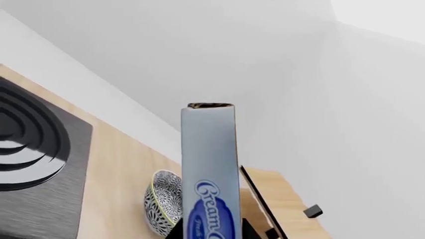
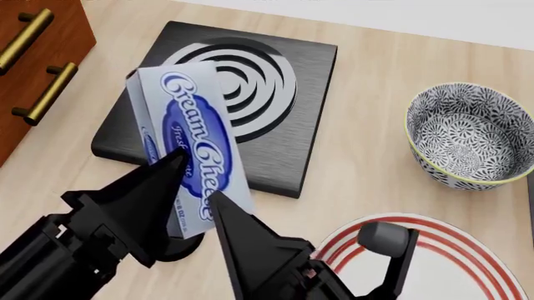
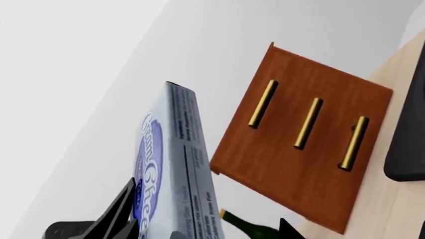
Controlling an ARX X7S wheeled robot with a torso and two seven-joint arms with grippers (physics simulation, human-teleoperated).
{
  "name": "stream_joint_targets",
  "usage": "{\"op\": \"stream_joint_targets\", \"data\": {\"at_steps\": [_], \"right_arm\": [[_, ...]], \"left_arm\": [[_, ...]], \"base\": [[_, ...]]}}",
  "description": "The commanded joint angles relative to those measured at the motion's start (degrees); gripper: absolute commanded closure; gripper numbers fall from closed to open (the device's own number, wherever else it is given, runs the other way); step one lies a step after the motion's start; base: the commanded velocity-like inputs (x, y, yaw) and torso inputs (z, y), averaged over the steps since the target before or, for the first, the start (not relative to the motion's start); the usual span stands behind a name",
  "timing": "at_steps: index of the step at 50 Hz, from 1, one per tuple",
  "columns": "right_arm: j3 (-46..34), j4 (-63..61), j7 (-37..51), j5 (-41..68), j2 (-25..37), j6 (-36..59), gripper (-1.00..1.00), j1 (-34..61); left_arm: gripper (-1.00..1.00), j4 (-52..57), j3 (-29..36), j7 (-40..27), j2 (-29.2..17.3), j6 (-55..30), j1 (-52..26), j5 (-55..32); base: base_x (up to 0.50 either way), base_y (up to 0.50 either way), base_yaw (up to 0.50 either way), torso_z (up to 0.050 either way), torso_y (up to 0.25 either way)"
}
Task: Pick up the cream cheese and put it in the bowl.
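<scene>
Above the pale wooden worktop (image 2: 367, 125), near its left side in the head view, the flat silver-grey cream cheese box with a blue oval label (image 2: 196, 144) is held clear of the surface by the left claw (image 2: 197, 178). The claw's two black tapered fingers (image 2: 159, 187) pinch the lower end of the box from either side. The box stands roughly on end, label towards the head camera, and in that view it overlaps the dark square hotplate with pale concentric rings (image 2: 284, 144). The left wrist view confirms the hold: the box rises straight out from between the fingers, and the bowl appears beyond it. The small deep ceramic bowl with a blue-black and white floral pattern and a yellowish-green rim (image 2: 471, 137) stands empty, well apart to the right, with the white plate with red rings (image 2: 454, 244) nearer the robot. A brown wooden drawer front with brass handles (image 2: 42, 56) borders the far left. The right claw is open at the box, not yet holding it. The step in hand appears to be a handover, with the pick-up done and the placing not yet begun. The next move calls for the right claw to take the box, then a sideways transfer to the right until the box hangs over the bowl's mouth, then a descent and release. Since the box looks long against the bowl's opening, it will probably need to go in end-first or tilted.
</scene>
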Motion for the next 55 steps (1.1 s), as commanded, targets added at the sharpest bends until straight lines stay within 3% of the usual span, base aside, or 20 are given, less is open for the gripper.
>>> {"op": "stream_joint_targets", "data": {"at_steps": [1,5,6,26,27,34,37,50,55], "right_arm": [[-1.25,1.62,0.09,-0.58,-0.87,0.47,-1.0,1.55],[-1.55,2.96,-0.25,-0.64,-1.18,0.6,-1.0,2.21],[-1.63,3.09,-0.06,-0.76,-1.26,0.53,1.0,2.22],[-0.13,-2.6,-0.09,-1.79,0.29,-1.4,1.0,-1.55],[0.17,-3.47,-0.02,-2.04,0.54,-1.74,1.0,-2.11],[1.12,-4.76,-0.29,-2.3,1.24,-2.62,1.0,-3.37],[1.66,-5.05,-0.77,-2.4,1.54,-3.12,1.0,-4.1],[3.78,-7.71,-0.87,-2.89,2.25,-5.43,1.0,-6.74],[5.03,-9.16,-0.41,-4.14,2.63,-7.02,1.0,-8.45]], "left_arm": [[1.0,0.52,0.2,0.48,-0.02,1.05,-0.29,-2.19],[1.0,0.13,0.3,0.75,-0.09,1.09,-0.32,-2.19],[1.0,0.1,0.23,0.52,-0.15,1.1,-0.59,-2.56],[1.0,0.42,0.69,-0.18,-0.94,1.13,-0.4,-1.8],[-1.0,-0.19,1.1,-0.77,-1.29,0.63,-0.42,-1.05],[-1.0,-2.15,0.13,-1.0,-1.46,1.86,-0.06,1.99],[-1.0,-0.83,0.05,-2.42,-1.51,2.76,1.01,8.03],[-1.0,-0.66,-0.92,-2.02,-2.16,4.12,1.89,9.87],[-1.0,0.25,-0.76,-4.25,-2.27,4.99,2.65,17.23]], "base": [[0.0,0.0,0.0,0.0,0.0],[0.0,0.0,0.0,0.0,0.0],[0.0,0.0,0.0,0.0,0.0],[0.0,0.0,0.0,0.0,0.001],[0.0,0.0,0.0,0.0,0.01],[0.0,0.0,0.0,0.0,0.0],[0.0,0.0,0.0,0.003,0.0],[0.0,0.0,0.0,0.0,0.001],[0.0,0.0,0.0,0.0,0.0]]}}
